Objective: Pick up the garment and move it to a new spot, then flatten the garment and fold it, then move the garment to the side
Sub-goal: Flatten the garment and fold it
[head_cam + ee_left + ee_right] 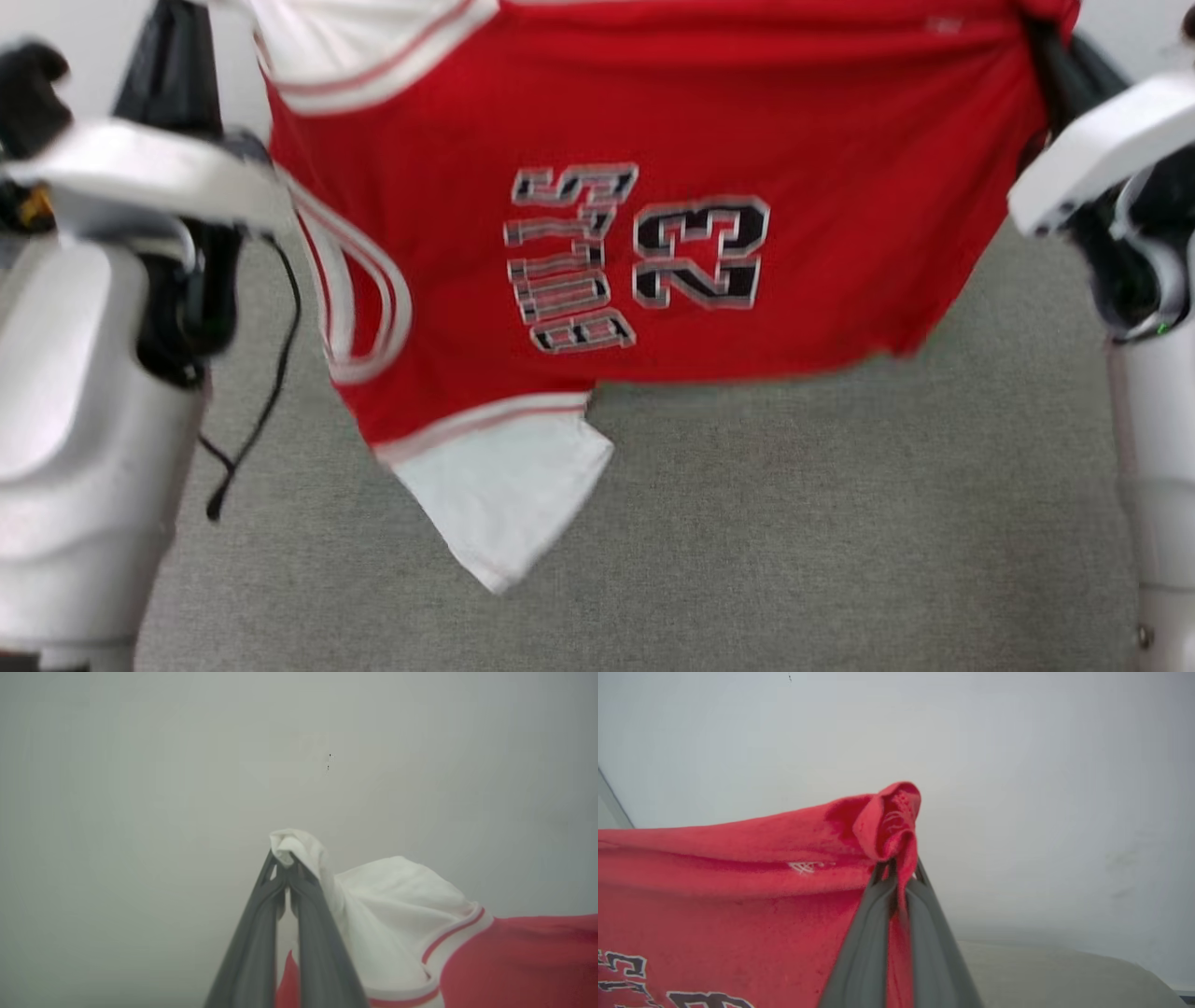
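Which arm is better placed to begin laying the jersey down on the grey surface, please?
Probably the left. The left gripper and right gripper both clamp the jersey, but fabric hangs lowest on the left side, over the grey surface.

1. The garment (840,140) hangs stretched from the left fingers (252,952) to the right fingers (864,952) and curtains off the gap between them.
2. Under its hem there is open air above the bench (794,523). The white sleeve (504,504) droops lowest, nearer the left fingers.
3. A black cable (280,317) dangles below the left fingers.
4. Ahead of both stands a pale wall (140,765).
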